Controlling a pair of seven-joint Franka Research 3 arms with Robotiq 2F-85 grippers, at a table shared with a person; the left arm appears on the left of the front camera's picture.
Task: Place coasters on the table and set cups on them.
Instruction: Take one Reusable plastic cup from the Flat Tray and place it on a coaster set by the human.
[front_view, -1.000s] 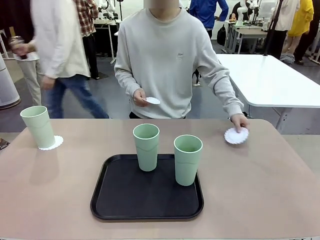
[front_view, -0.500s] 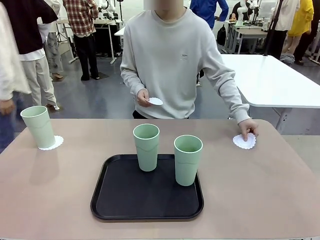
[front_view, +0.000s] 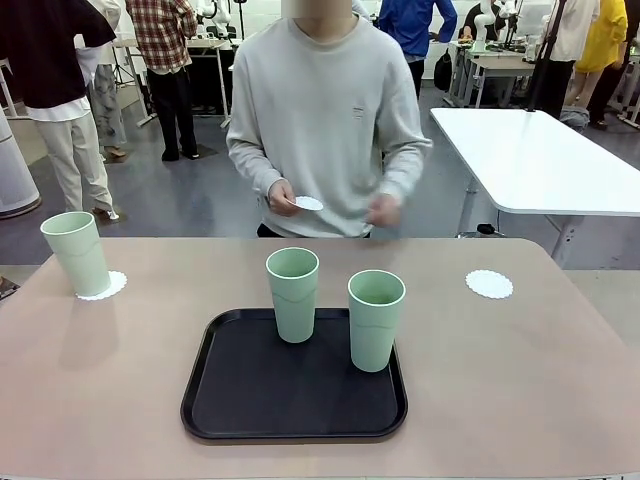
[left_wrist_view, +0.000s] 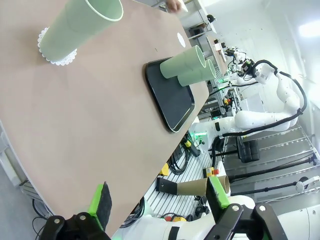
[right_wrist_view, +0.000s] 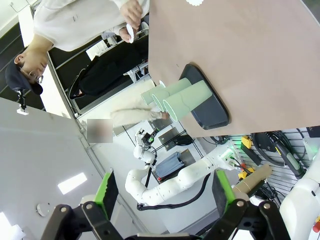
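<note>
A mint-green cup stands on a white lacy coaster at the far left of the tan table. Two more cups stand on the black tray in the middle. A second coaster lies bare at the far right. The person across the table holds a third coaster in one hand at the waist. My left gripper hangs open off the table's left edge, with the cup on its coaster ahead. My right gripper is open too, facing the tray's cups from the side.
The person's free hand is drawn back in front of the body at the waist. A white table stands behind on the right, and people walk about in the background. Bare tabletop lies on both sides of the tray.
The person set the coaster down at the far right, let go of it and drew that hand back to the body. Both grippers stayed open and still.
</note>
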